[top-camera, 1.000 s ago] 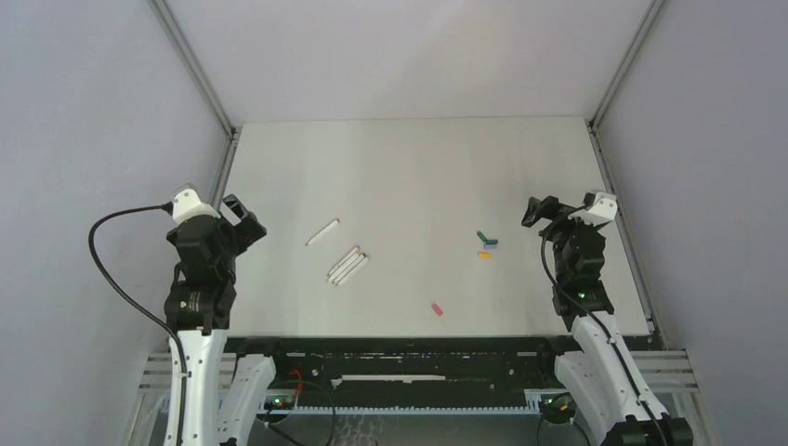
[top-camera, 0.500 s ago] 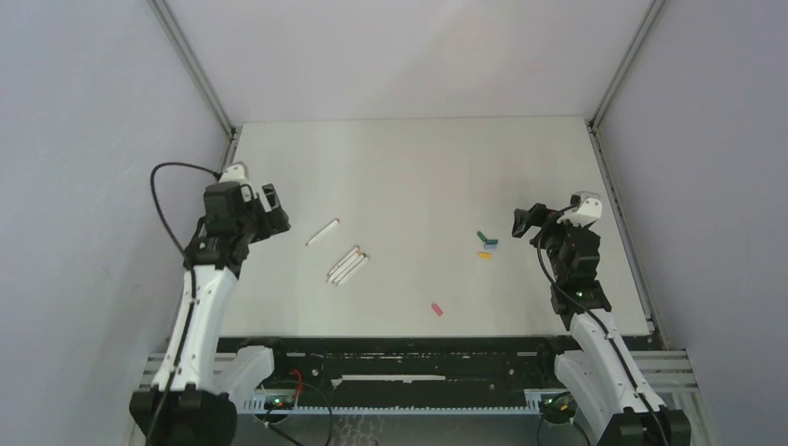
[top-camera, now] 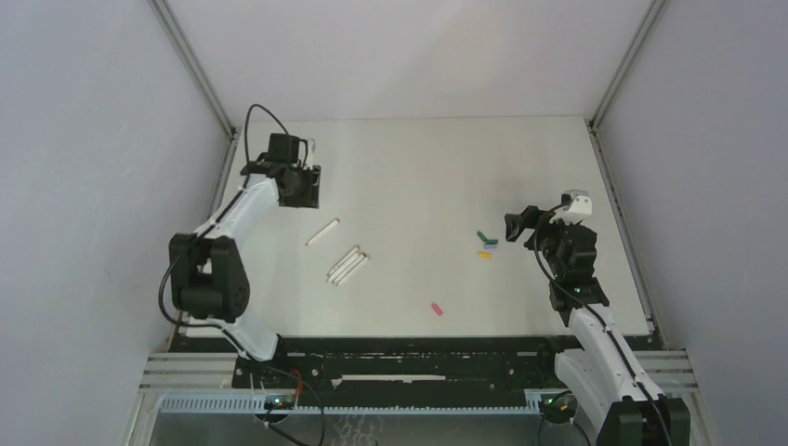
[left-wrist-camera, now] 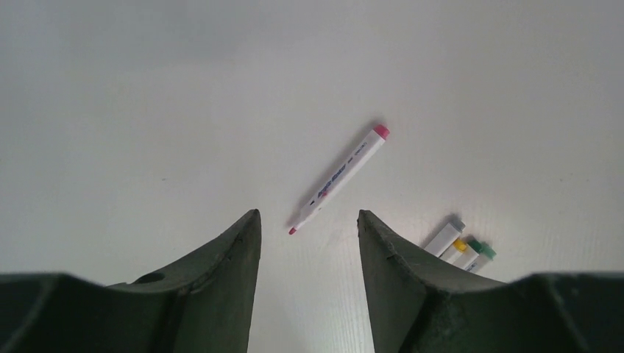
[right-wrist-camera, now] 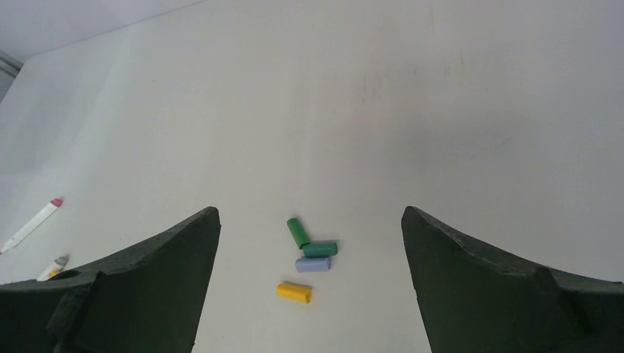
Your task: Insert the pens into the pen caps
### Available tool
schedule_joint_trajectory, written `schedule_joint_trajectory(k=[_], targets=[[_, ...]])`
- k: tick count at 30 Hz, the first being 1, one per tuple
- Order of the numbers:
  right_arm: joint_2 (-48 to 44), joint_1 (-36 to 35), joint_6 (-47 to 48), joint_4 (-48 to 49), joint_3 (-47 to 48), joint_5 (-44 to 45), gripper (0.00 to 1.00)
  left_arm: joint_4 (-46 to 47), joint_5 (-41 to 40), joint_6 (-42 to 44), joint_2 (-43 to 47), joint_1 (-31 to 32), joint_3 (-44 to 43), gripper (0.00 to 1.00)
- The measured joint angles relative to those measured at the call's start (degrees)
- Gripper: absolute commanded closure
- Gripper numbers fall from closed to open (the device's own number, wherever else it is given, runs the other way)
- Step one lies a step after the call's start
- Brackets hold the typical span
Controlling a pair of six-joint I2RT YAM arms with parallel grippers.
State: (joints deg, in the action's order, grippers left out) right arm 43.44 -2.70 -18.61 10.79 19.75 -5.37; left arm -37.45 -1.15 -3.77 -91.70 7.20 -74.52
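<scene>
A lone white pen (top-camera: pixel 322 231) with pink ends lies left of centre; in the left wrist view (left-wrist-camera: pixel 340 179) it lies just beyond my open fingers. Four more pens (top-camera: pixel 348 266) lie side by side; their ends show in the left wrist view (left-wrist-camera: pixel 460 246). My left gripper (top-camera: pixel 305 193) (left-wrist-camera: pixel 308 213) is open and empty above the table. Two green caps (right-wrist-camera: pixel 298 232) (right-wrist-camera: pixel 321 249), a pale blue cap (right-wrist-camera: pixel 313 264) and a yellow cap (right-wrist-camera: pixel 294 292) lie clustered (top-camera: pixel 485 244) ahead of my open, empty right gripper (top-camera: pixel 514 226) (right-wrist-camera: pixel 310 209). A pink cap (top-camera: pixel 435 308) lies apart near the front.
The white table (top-camera: pixel 418 167) is walled by grey panels on three sides, with metal frame rails (top-camera: pixel 195 70) at the back corners. The left arm's cable (top-camera: pixel 260 116) loops above its wrist.
My left arm has reached forward and down, gripper above the lone pen. My right gripper has edged left toward the caps.
</scene>
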Motion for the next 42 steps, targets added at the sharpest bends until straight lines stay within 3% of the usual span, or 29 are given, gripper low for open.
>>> schedule_joint_trajectory(k=[8, 19, 42], targets=[[1.6, 0.1, 0.0, 0.1, 0.0, -2.7, 0.09, -2.1, 3.0, 2.9, -11.8, 1.9, -1.8, 0.50], [1.7, 0.4, 0.0, 0.1, 0.0, -3.1, 0.09, -2.8, 3.1, 3.0, -19.5, 3.0, -7.1, 0.55], [1.6, 0.8, -0.2, 0.1, 0.0, -2.6, 0.10, -3.4, -0.1, 3.4, -23.5, 7.3, -8.2, 0.65]])
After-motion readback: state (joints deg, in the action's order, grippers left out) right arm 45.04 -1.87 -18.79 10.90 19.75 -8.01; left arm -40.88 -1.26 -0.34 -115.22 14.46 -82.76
